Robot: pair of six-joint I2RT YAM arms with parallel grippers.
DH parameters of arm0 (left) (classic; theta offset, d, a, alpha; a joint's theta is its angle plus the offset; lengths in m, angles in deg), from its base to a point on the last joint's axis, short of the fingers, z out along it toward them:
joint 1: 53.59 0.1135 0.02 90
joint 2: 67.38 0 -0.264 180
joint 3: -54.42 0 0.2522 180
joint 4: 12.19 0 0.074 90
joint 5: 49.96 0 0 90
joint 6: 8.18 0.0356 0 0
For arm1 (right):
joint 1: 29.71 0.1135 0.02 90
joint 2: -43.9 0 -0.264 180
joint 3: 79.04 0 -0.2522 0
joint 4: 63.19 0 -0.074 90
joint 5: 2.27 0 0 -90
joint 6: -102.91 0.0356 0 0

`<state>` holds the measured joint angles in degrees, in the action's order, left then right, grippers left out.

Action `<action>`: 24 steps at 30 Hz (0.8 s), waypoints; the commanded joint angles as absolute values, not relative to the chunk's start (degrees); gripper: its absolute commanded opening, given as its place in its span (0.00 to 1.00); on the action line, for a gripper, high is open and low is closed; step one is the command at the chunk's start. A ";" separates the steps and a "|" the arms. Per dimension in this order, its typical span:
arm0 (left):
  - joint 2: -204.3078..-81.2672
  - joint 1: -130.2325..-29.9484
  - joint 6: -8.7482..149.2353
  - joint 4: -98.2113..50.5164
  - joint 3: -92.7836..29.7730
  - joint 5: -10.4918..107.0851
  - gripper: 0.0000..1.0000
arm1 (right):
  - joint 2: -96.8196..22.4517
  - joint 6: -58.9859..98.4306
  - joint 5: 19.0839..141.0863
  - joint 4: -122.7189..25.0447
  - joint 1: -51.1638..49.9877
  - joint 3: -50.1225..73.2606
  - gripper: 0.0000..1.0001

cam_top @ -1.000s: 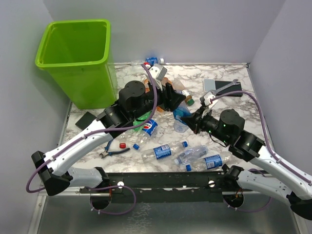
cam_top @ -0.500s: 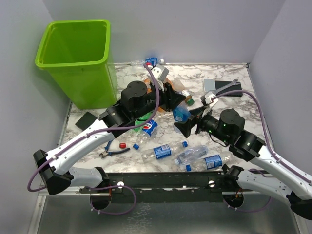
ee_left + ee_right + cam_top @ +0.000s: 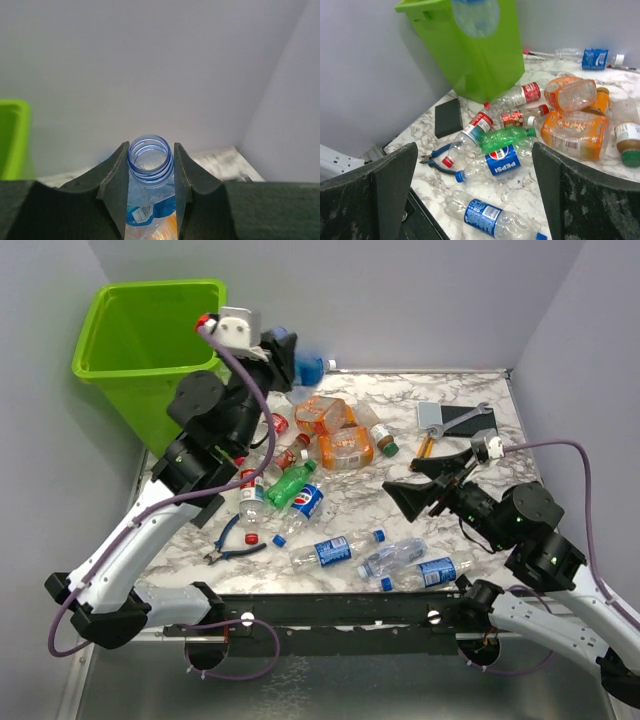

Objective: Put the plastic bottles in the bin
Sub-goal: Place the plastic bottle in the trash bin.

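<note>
1. Lit brightly and evenly from above in the overhead view; only soft, short shadows under the loose bottles (image 3: 335,550) on the marble worktop (image 3: 400,390).
2. Smeared there around the clear bottle (image 3: 303,370) gripped in the left tool (image 3: 288,348) beside the lime-green bin (image 3: 150,335); sharp everywhere else.
3. From the left wrist, crisp on that bottle's open neck and the dark fingers (image 3: 116,175); soft and streaked on the worktop strip behind.
4. From the right wrist, blurred again on the bottle before the bin; grainy and out of focus on the fingers (image 3: 380,185) of the wide-spread right tool (image 3: 475,150); readable on the Pepsi bottle (image 3: 495,162) label.
5. Small white glints on the orange bottles (image 3: 572,132).
</note>
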<state>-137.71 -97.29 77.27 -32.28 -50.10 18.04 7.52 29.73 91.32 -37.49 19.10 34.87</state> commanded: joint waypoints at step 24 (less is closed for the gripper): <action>-155.38 -60.48 72.20 -20.73 -60.56 3.08 0.00 | 6.77 52.70 107.17 -28.56 19.50 54.36 1.00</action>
<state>-154.62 -62.06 84.00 -16.78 -61.75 -1.96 2.79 53.77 108.39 -29.01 19.08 51.22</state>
